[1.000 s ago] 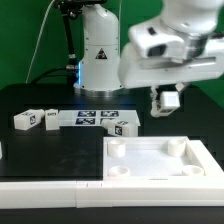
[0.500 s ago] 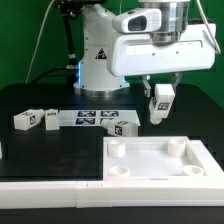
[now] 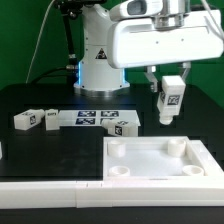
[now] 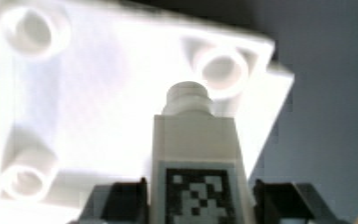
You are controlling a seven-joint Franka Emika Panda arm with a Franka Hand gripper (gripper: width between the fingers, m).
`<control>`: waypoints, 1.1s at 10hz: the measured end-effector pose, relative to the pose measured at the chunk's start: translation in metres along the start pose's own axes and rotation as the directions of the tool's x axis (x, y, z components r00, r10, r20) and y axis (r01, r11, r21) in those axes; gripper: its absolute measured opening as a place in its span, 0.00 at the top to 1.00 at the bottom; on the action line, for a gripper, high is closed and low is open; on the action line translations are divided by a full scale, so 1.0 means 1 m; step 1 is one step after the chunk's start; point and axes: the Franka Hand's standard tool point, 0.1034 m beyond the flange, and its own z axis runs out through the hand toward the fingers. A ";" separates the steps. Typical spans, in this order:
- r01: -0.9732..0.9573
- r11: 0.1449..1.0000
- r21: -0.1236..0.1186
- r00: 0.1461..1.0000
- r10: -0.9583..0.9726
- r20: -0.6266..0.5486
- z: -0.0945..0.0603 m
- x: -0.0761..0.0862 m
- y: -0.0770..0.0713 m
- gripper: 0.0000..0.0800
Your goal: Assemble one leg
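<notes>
bench (image 3: 60, 150): plain black top, everything's parked on it
marker board (image 3: 90, 117): flat white strip of tags, lying towards the back
tray (image 3: 155, 160): big white square panel up front, round socket in each corner; fills most of the wrist view too (image 4: 105, 90)
long bar (image 3: 50, 187): white, along the front edge, right beside the tray
loose posts: two on the exterior view's left (image 3: 25, 120) (image 3: 48, 117), one (image 3: 122, 126) by the marker board
backdrop (image 3: 25, 40): green

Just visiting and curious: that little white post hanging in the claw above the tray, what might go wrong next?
The leg looks slightly tilted in the gripper, so its tip could miss the corner socket or enter crooked and jam. Gripped only at one end, it might also twist or slip when it touches the tray.
</notes>
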 end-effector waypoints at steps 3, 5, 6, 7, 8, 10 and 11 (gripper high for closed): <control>-0.013 1.000 0.014 1.000 0.013 -0.024 0.015 0.031 -0.005 0.64; 0.083 0.997 0.008 0.994 -0.082 -0.078 0.029 0.053 -0.002 0.64; 0.071 0.997 0.010 0.995 -0.070 -0.073 0.029 0.051 -0.003 0.64; 0.072 0.997 0.010 0.995 -0.071 -0.074 0.029 0.052 -0.003 0.64; 0.072 0.997 0.010 0.995 -0.071 -0.073 0.029 0.051 -0.003 0.64; 0.075 0.997 0.001 0.991 -0.075 -0.114 0.029 0.054 -0.001 0.64; 0.076 0.997 0.002 0.991 -0.075 -0.108 0.030 0.052 -0.002 0.64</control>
